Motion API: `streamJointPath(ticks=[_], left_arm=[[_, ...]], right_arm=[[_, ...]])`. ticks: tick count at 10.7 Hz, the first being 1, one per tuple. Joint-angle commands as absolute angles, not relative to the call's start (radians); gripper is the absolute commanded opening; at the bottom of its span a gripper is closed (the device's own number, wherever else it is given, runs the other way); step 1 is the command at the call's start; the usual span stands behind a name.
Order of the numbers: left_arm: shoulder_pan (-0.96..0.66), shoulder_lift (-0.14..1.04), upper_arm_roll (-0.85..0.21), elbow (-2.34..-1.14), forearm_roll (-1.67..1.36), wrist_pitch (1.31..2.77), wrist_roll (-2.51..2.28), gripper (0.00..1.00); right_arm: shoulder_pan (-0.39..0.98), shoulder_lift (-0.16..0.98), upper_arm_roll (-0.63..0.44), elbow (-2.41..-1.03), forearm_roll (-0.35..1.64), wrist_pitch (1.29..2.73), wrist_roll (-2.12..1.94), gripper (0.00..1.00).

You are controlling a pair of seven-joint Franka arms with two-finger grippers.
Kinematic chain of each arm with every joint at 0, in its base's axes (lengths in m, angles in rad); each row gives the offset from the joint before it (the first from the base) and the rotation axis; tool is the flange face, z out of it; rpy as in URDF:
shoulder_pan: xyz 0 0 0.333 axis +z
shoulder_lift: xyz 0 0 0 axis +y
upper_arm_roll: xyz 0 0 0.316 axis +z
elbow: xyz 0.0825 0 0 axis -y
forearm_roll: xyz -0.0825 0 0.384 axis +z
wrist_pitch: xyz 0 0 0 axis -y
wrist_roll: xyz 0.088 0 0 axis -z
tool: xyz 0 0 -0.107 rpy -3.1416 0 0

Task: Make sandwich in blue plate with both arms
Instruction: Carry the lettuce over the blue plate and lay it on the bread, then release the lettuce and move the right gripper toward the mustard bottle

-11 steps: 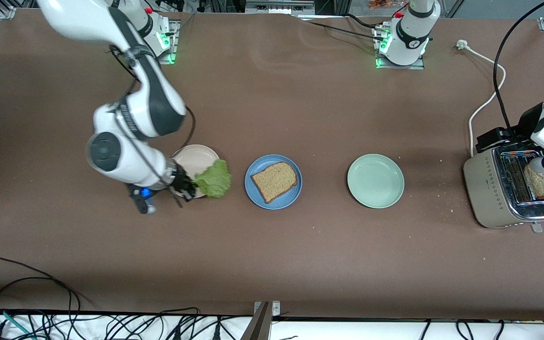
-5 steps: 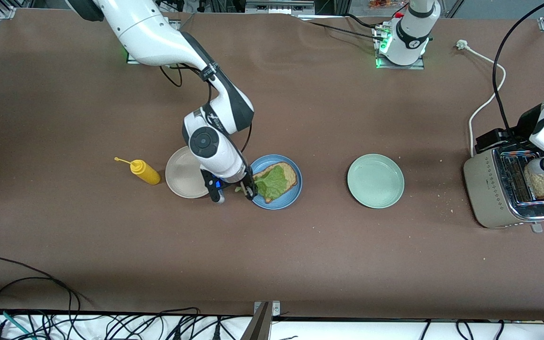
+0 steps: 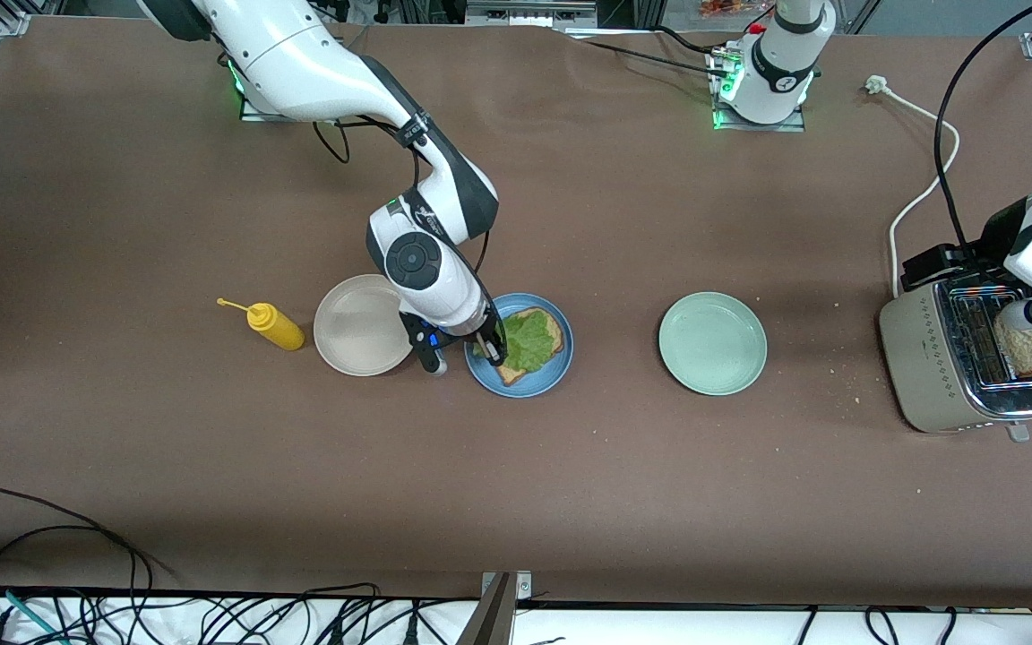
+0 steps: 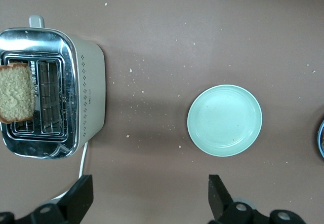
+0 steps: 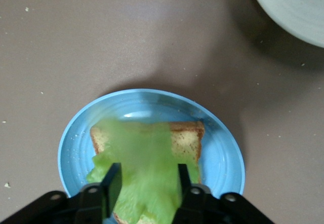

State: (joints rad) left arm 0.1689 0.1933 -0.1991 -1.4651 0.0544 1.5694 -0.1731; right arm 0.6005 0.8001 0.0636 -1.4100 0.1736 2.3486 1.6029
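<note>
Lettuce (image 3: 529, 341) that hung from my right gripper (image 3: 491, 348) over the beige plate (image 3: 362, 324) a second ago now lies on the bread slice (image 3: 550, 327) in the blue plate (image 3: 561, 367). The right arm has swung from the beige plate to the blue plate, uncovering a yellow squeeze bottle (image 3: 272, 325) beside the beige plate, toward the right arm's end of the table.

My right gripper (image 5: 147, 183) is low over the blue plate (image 5: 76, 143). In the right wrist view its fingers (image 5: 112, 183) stand partly apart on either side of the lettuce (image 5: 144, 163). I cannot tell whether they press on the leaf or have let go.

My left gripper (image 4: 151, 193) waits above the toaster (image 3: 928, 367) at its end of the table, fingers (image 4: 81, 196) spread wide and holding nothing. A second bread slice (image 4: 16, 92) stands in a toaster (image 4: 83, 92) slot below it. The pale green plate (image 3: 712, 343) lies between toaster and blue plate.
</note>
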Motion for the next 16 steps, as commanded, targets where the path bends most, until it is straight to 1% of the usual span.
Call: streamJointPath(ticks=[1, 3, 4, 6, 10, 12, 13, 14, 16], left_arm=[[0.173, 0.192, -0.196, -1.463, 0.038, 1.572, -0.14, 1.0], [0.184, 0.193, -0.187, -1.462, 0.04, 1.572, -0.088, 1.0], [0.207, 0.199, -0.187, -1.46, 0.041, 1.575, -0.065, 1.0], [0.241, 0.219, -0.187, -1.459, 0.11, 1.577, 0.004, 1.0], [0.346, 0.256, -0.187, -1.445, 0.138, 1.601, 0.133, 1.0], [0.359, 0.259, -0.192, -1.443, 0.133, 1.609, 0.147, 1.0], [0.354, 0.258, -0.195, -1.443, 0.13, 1.608, 0.14, 1.0], [0.348, 0.256, -0.199, -1.443, 0.129, 1.609, 0.138, 1.0], [0.342, 0.252, -0.244, -1.447, 0.091, 1.606, 0.077, 1.0]], right_arm=[[0.607, 0.769, 0.022, -1.39, 0.16, 2.304, 1.597, 1.0], [0.606, 0.733, 0.0, -1.388, 0.06, 2.296, 1.592, 1.0], [0.606, 0.715, -0.027, -1.388, 0.001, 2.274, 1.579, 1.0], [0.604, 0.672, -0.089, -1.39, -0.037, 2.179, 1.371, 1.0], [0.604, 0.58, -0.242, -1.394, -0.037, 1.883, 0.819, 1.0], [0.606, 0.494, -0.303, -1.425, -0.038, 1.745, 0.624, 1.0], [0.606, 0.424, -0.319, -1.49, -0.04, 1.72, 0.568, 1.0], [0.606, 0.349, -0.33, -1.576, -0.04, 1.724, 0.549, 1.0], [0.604, 0.206, -0.337, -1.737, -0.041, 1.727, 0.497, 1.0]])
